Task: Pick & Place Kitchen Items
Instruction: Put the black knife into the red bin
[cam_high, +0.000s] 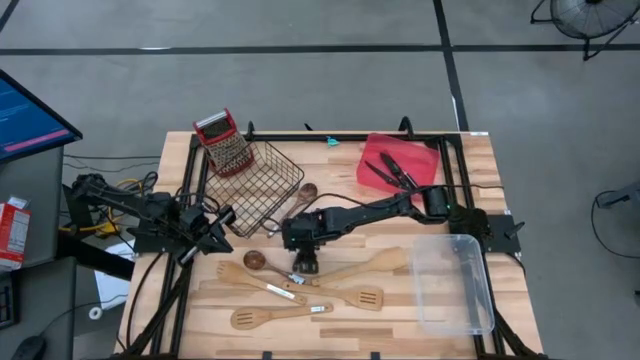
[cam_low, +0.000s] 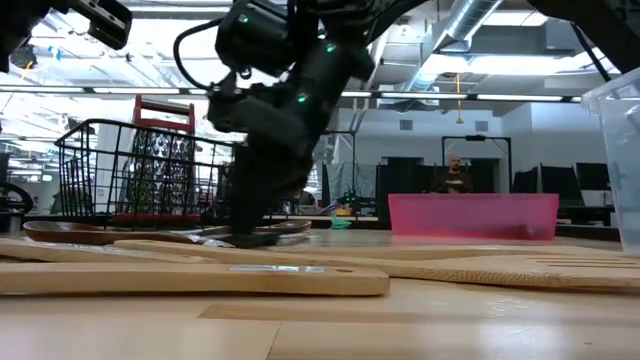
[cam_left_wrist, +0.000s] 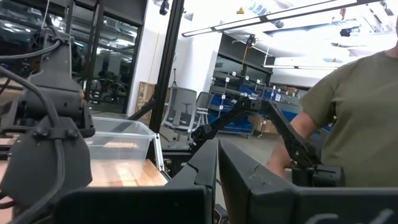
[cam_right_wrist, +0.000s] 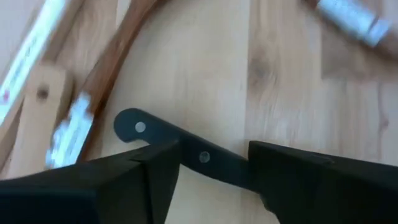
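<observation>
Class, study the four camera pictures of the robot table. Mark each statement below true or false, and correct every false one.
1. The right end effector straddles a black knife handle lying on the table. True.
2. The red tray is empty. False: dark utensils lie in it.
3. A red-handled grater stands in the wire basket. True.
4. The clear plastic bin holds wooden spatulas. False: the wooden spatulas lie on the table beside it.

- The right arm (cam_high: 380, 212) was dark and slender, with black cables looping beside its wrist.
- Small green lights glowed above the claw.
- The right gripper (cam_right_wrist: 205, 171) had broad, flat, matte black fingers (cam_right_wrist: 124, 180).
</observation>
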